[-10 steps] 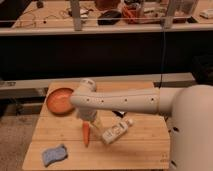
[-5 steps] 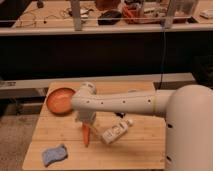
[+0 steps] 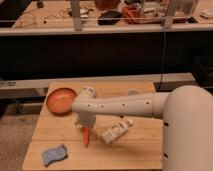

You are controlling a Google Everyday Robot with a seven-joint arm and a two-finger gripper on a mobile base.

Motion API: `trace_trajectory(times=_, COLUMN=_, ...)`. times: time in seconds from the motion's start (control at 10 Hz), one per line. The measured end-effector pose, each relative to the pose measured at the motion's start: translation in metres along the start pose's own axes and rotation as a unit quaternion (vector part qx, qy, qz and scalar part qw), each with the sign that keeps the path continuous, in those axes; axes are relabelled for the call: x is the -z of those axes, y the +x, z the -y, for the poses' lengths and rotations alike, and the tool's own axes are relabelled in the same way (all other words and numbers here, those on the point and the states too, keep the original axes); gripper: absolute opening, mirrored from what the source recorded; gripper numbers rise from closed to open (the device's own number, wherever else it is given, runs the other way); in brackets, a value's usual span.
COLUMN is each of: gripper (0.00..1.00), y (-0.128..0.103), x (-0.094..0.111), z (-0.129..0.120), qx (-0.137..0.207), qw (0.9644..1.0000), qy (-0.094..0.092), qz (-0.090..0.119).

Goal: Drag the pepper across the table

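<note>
The pepper is a small orange-red tapered piece lying on the light wooden table, near the middle and pointing toward the front edge. My white arm reaches in from the right. Its gripper hangs right over the pepper's upper end, open, with the wrist hiding the pepper's stem end. I cannot tell whether the fingers touch the pepper.
A round orange bowl sits at the table's back left, just behind the arm's wrist. A white bottle lies on its side right of the pepper. A blue sponge rests at the front left corner. A dark shelf runs behind the table.
The wrist and gripper have sunk a little toward the pepper. The pepper, bottle, bowl and sponge have stayed where they were.
</note>
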Motion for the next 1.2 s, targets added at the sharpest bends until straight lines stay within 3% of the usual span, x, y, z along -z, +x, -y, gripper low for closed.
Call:
trace_trajectory(times=0.5, gripper=0.78, y=-0.006, x=-0.009, z=-0.006, qx=-0.002, qw=1.0000, qy=-0.005, qz=0.001)
trace_trajectory(times=0.8, gripper=0.52, y=-0.008, x=-0.011, z=-0.008, qx=-0.003, qw=1.0000, qy=-0.006, qz=0.001)
trace_trajectory(times=1.2, gripper=0.09, y=-0.012, x=-0.011, z=-0.007, qx=0.003, qw=1.0000, qy=-0.006, qz=-0.001)
